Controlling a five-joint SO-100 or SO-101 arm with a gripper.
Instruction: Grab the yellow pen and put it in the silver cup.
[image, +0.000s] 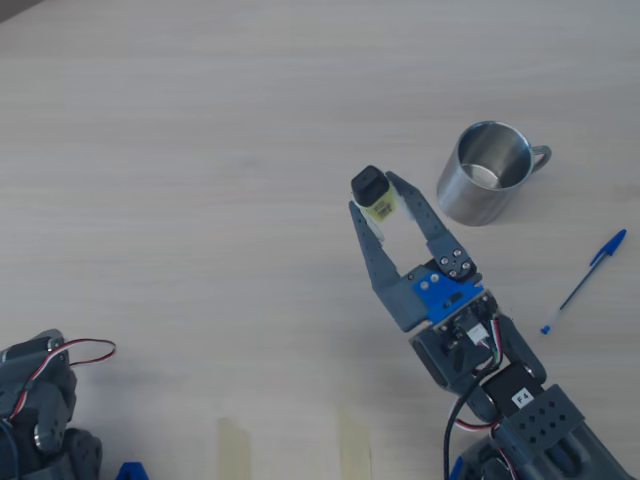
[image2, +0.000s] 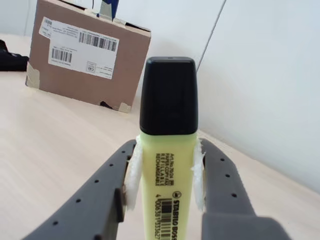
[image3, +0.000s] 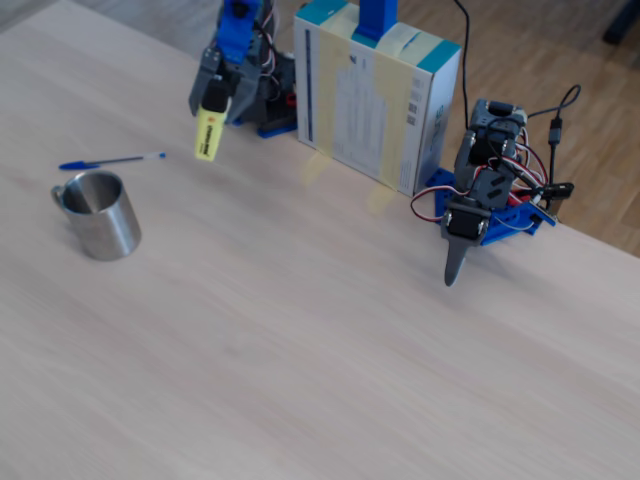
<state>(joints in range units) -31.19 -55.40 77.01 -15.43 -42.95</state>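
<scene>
Gripper clamped on the yellow pen: in the wrist view both white-padded fingers press the flat sides of the pen body, black cap beyond the fingertips. In the fixed view the pen hangs roughly upright and slightly tilted, raised clear of the desk, yellow end pointing down.

Silver cup stands upright on the desk, near the gripper but apart from it; overhead view has it to the right of the pen, handle toward the right edge. It looks empty.

Blue ballpoint pen lies flat beyond the cup, toward the right edge in the overhead view.

Cardboard box stands near the desk's far edge in the fixed view. A second arm sits right of it.
</scene>
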